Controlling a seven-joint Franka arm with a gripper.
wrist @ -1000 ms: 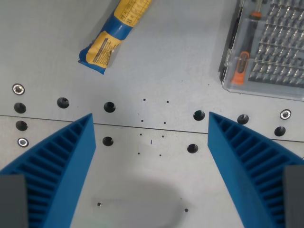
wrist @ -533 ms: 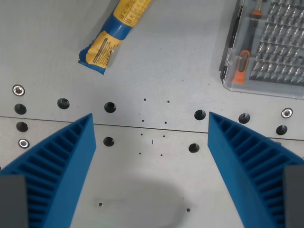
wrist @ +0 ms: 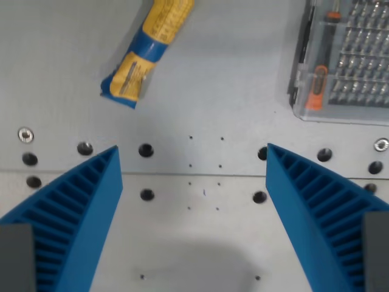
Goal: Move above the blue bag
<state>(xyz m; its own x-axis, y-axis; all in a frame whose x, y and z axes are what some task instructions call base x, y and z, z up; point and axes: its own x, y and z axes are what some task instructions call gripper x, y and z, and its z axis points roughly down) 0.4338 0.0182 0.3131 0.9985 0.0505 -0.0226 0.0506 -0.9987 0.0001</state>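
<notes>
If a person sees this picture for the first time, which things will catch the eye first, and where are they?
First the two big blue ribbed fingers of the open gripper, filling the lower corners with nothing between them. Next the blue and yellow bag, lying tilted at the upper left on the grey table. At the upper right sits a clear case of screwdriver bits with an orange-handled driver inside.

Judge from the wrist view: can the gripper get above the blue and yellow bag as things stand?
Probably yes. The bag lies alone on the bare table, up and to the wrist view's left of the open gripper. Nothing stands between them; the clear bit case sits well off to the right.
</notes>
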